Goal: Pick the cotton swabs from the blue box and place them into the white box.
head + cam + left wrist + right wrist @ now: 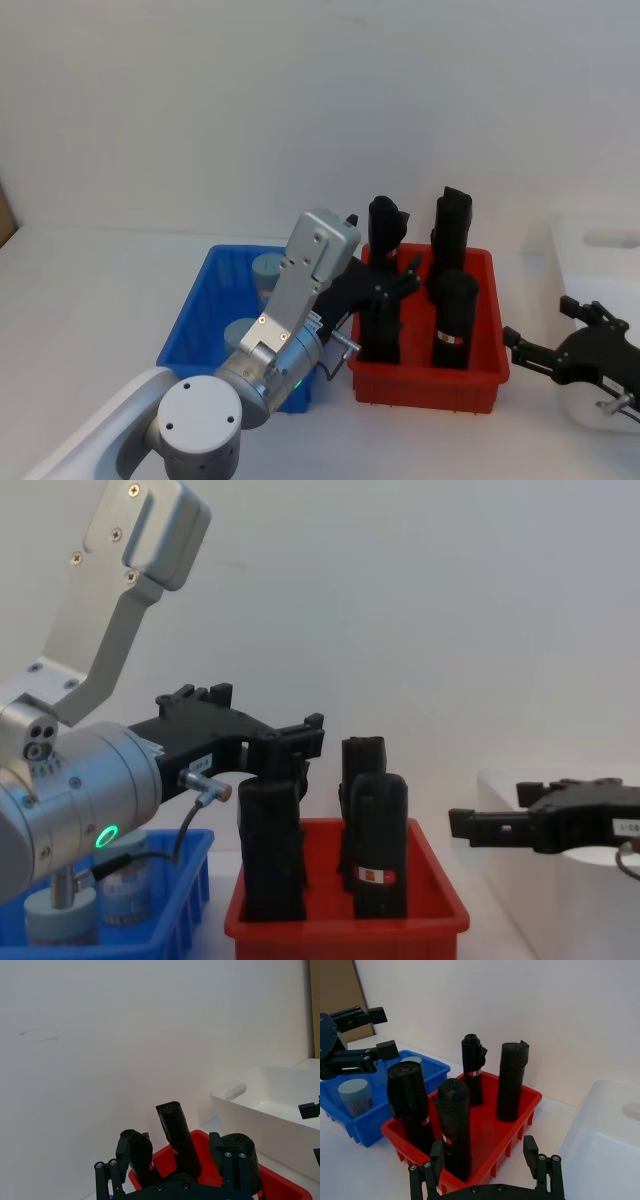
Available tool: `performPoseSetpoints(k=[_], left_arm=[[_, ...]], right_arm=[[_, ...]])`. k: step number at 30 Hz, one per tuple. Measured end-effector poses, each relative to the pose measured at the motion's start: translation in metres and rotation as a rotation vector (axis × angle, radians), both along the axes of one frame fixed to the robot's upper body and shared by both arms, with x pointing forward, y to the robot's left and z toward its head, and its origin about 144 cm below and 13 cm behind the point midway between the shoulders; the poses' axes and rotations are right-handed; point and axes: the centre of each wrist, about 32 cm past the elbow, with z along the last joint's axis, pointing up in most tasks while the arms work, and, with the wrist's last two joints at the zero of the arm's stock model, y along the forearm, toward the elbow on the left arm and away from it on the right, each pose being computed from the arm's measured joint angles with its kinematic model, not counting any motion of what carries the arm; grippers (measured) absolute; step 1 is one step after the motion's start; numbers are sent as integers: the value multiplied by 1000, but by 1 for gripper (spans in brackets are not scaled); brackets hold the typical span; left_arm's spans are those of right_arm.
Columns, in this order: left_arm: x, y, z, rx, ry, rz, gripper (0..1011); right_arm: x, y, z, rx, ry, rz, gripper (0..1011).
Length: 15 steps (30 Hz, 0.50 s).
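Nearest the head camera is the left arm (200,420), its silver joint low at the front; its left gripper (387,1031) hangs raised above the line where the blue box (185,325) meets the red bin (425,385), level with the upper parts of the black rolls (455,1125); its fingers stand wide apart and hold nothing. The right gripper (483,1152) hovers off the table (90,290), just in front of the white box (585,1120) and to the right of the red bin; its fingers are likewise spread and empty.

Two tubs of the cotton swabs (270,270) stand upright in the blue box, one toward the far wall and one nearer the robot, partly hidden behind the left arm; neither gripper touches them. No tub shows in the part of the white box's interior that can be seen; the rest of it is hidden.

Progress judgement: the task appears to be at or near its start; at least two tubs are left to grasp, carry past the red bin and set down in the white box.
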Motion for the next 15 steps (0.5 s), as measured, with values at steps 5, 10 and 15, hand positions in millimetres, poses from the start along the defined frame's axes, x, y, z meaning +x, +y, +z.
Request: performPoseSetpoints(k=[5, 10, 15], left_arm=[[0, 0, 0, 0, 0, 0, 1004], [0, 0, 0, 0, 0, 0, 1004], [0, 0, 0, 0, 0, 0, 1004]], right_arm=[[6, 2, 4, -8, 12, 21, 1001], [12, 7, 8, -14, 10, 32, 1001], [17, 14, 8, -21, 11, 40, 1001]])
